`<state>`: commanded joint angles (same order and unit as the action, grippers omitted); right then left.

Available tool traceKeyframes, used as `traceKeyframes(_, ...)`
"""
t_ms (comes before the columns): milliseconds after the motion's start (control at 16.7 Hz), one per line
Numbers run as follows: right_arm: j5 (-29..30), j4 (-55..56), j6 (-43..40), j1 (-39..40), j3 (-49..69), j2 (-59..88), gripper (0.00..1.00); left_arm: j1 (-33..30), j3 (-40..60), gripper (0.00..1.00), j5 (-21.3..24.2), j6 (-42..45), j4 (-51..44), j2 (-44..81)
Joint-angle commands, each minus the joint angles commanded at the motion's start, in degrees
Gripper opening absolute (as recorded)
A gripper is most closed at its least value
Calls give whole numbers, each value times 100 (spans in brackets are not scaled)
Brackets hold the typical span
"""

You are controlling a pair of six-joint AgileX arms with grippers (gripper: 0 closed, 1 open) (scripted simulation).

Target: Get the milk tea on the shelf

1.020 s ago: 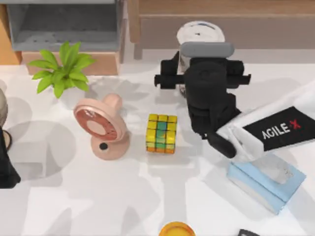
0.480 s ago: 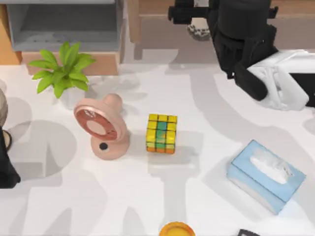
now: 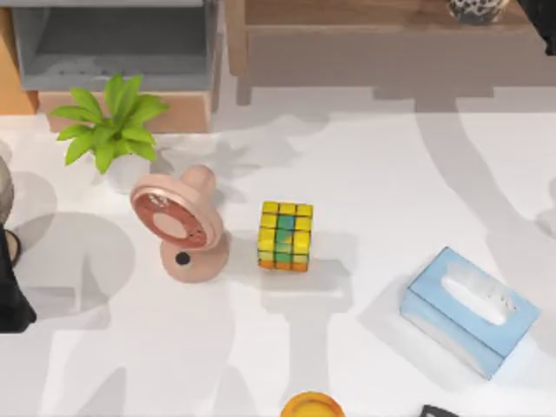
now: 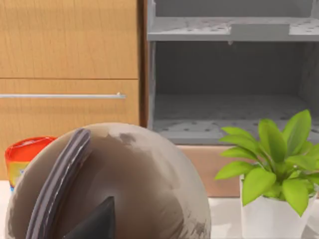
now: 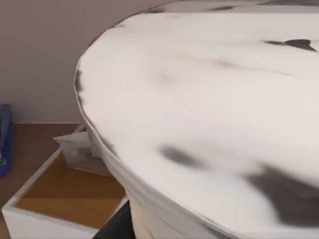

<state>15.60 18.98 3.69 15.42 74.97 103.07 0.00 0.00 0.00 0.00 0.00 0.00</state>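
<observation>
1. The milk tea (image 3: 476,9) sits at the far right of the top view, its pearl-speckled base just over the wooden board of the shelf (image 3: 365,13). It's up there, but you can't tell from here whether it has touched down.
2. Your right arm is a dark sliver at the top view's upper right corner, just beside the cup. Whether its fingers grip the cup or have let go, you cannot tell.
3. To finish this well, bring the cup down upright onto the board, well in from the front edge, and feel it settle before you ease the grip off. Then draw back level, so nothing clips that tall cup.
4. The right wrist view gives you what the overhead can't: the white lid (image 5: 209,114) looms right against the camera, so the cup is close under that wrist.
5. The overhead gives the layout instead: cube (image 3: 285,235), pink fan (image 3: 179,225), plant (image 3: 111,122) and tissue box (image 3: 467,311) all sit well apart from the shelf.
6. Your left arm is parked at the left edge of the table, and its wrist view looks past a brown rounded object (image 4: 109,184) to the grey-lined box (image 4: 229,74); its grip state you cannot tell.
</observation>
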Motion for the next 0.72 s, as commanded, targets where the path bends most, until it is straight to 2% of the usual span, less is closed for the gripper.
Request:
traceKeyframes(360, -836, -650, -205, -1021, 261, -133, 0, 0, 0, 100, 0, 0, 0, 0)
traceKeyframes(720, -1001, -722, -252, -1157, 362, -172, 0, 0, 0, 100, 0, 0, 0, 0)
